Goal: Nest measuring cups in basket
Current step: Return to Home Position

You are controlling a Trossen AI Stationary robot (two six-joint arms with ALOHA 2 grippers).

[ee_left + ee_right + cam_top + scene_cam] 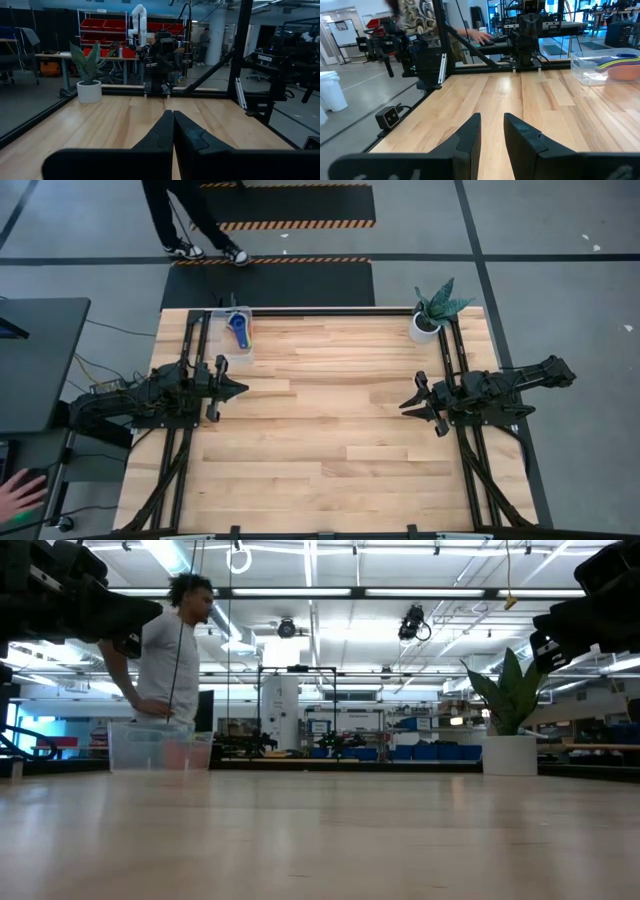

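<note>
Here, above the left side of the table, the left gripper hangs with its fingers pressed together. The right gripper faces it with fingers slightly apart and holds nothing. Farther back, the measuring cups sit nested inside the basket at the far left corner. A potted plant stands far right.

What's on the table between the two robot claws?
Nothing. Only bare wooden table lies between the left gripper and the right gripper. The high view shows it best.
</note>
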